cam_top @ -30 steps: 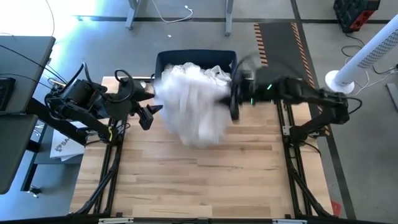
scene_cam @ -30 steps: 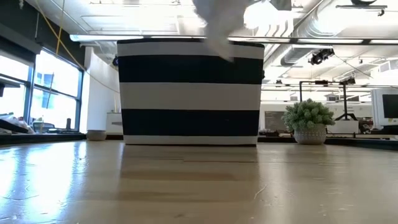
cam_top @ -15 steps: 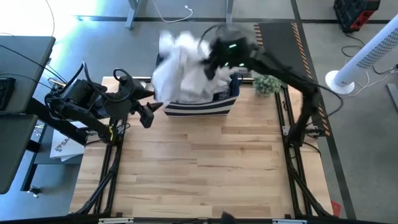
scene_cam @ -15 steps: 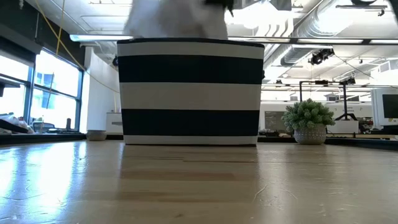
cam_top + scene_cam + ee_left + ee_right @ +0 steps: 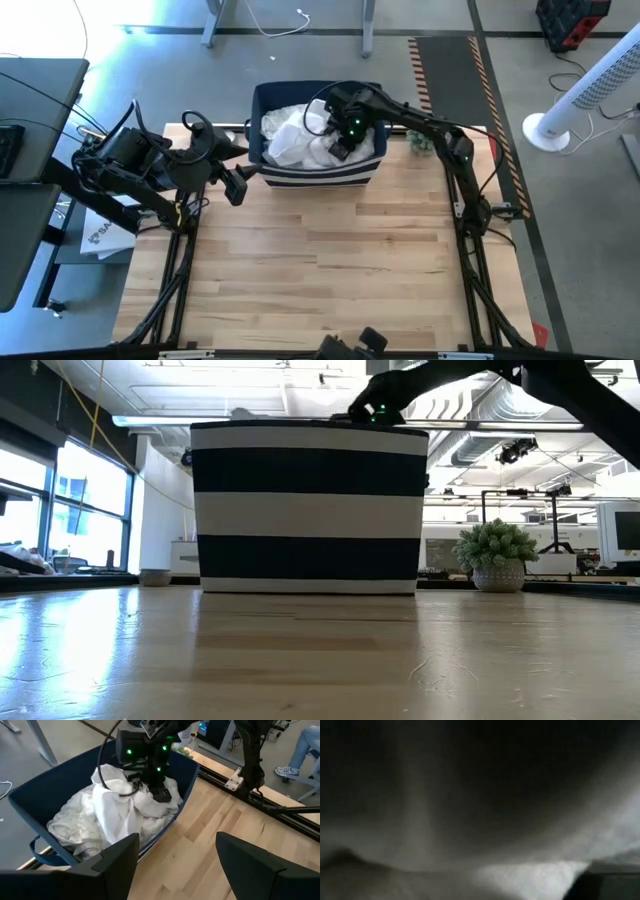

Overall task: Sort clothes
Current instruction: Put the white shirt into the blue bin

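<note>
White clothes lie bundled in the navy, white-striped bin at the table's far edge. In the left wrist view the clothes fill most of the bin. My right gripper reaches down into the bin from the right and sits low over the clothes' right part. Its wrist view shows only pale cloth up close. My left gripper hovers left of the bin, open and holding nothing. In the low view the bin's wall hides the clothes.
A small potted plant stands right of the bin at the far edge. The wooden tabletop stretches in front of the bin. A person's legs show beyond the table. A white column stands on the floor at the right.
My right gripper has swung toward the table's far edge and down into the bin, tipping to point down. The white garment, which hung spread high over the table in front of the bin, now lies bundled inside the bin.
</note>
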Available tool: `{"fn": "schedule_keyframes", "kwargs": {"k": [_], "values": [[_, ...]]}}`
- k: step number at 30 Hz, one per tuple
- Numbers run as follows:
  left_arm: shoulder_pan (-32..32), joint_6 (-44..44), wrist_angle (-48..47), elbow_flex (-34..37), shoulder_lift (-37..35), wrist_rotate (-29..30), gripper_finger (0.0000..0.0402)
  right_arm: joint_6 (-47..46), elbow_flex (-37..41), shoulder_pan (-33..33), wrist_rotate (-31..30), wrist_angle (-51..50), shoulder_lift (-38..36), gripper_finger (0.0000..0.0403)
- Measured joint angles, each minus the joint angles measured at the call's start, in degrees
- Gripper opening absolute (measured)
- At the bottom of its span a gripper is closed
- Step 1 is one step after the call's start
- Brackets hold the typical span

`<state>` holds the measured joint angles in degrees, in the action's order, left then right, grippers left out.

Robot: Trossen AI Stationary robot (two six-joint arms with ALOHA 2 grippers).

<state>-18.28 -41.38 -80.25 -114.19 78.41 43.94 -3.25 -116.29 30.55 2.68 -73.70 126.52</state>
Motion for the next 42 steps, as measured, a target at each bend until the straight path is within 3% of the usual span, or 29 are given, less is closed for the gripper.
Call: {"fn": "schedule_keyframes", "kwargs": {"k": [3,9,15,21,26,30,33,38,42], "values": [[0.0,-0.5,-0.1,0.0,0.0,-0.3,0.0259,-0.8,-3.7,0.2,-0.3,-1.2,-1.6,0.0115],[0.0,-0.6,-0.2,0.0,0.0,-0.4,0.0259,-2.3,-18.7,1.2,-1.9,-3.8,-3.9,0.0180],[0.3,-3.4,0.9,-1.4,0.1,-4.1,0.0259,-8.6,-10.9,1.9,-1.2,-1.3,-13.3,0.0259],[0.3,-2.4,0.8,-4.5,0.0,-2.1,0.0259,-14.3,-11.0,2.1,-2.1,5.1,-19.5,0.0270],[0.7,-0.6,0.6,-5.4,-0.3,-0.8,0.0259,-16.7,-11.2,1.5,-1.3,22.2,-22.3,0.0270],[1.1,0.3,0.1,-5.4,-0.4,0.8,0.0259,-15.9,-11.2,1.2,10.2,37.7,-19.0,0.0270],[1.2,0.5,-0.5,-5.4,-0.4,1.2,0.0259,-15.7,-11.1,0.5,15.2,42.7,-14.6,0.0270],[1.3,0.1,-2.2,-5.4,-0.4,-0.5,0.0259,-9.2,-11.1,-0.5,15.8,37.4,-5.3,0.0270],[1.3,-0.5,-3.7,-5.3,-0.4,-1.5,0.0259,-4.1,-11.1,-0.6,11.7,28.4,3.2,0.0270]]}}
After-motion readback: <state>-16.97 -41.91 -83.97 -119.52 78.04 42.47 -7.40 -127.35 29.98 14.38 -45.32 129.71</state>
